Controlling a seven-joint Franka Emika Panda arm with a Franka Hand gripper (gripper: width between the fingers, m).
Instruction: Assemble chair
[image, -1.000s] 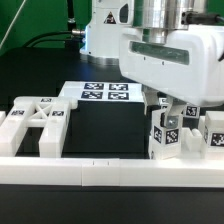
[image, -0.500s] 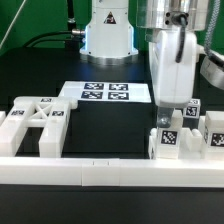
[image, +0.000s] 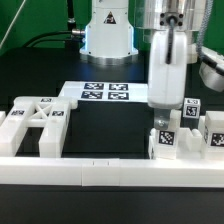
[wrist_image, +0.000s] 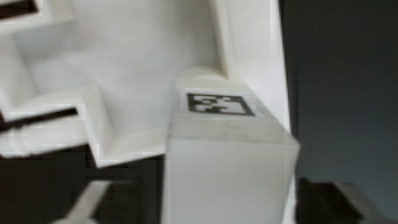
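My gripper (image: 164, 120) hangs straight down at the exterior view's right, just above a white tagged chair part (image: 165, 140) that stands upright against the front rail. In the wrist view this tagged part (wrist_image: 228, 150) runs between my fingers (wrist_image: 217, 200), and the jaws are open around it and not pressing on it. The X-braced chair frame (image: 35, 122) lies at the exterior view's left. More tagged chair parts (image: 212, 130) stand to the right of the gripper.
The marker board (image: 105, 93) lies flat behind the middle of the black table. A long white rail (image: 100, 170) runs along the front edge. The arm's base (image: 108, 30) stands at the back.
The wrist turned from broadside to edge-on a second ago. Since half a second ago the jaws have widened off the tagged part, which stays standing by the rail.
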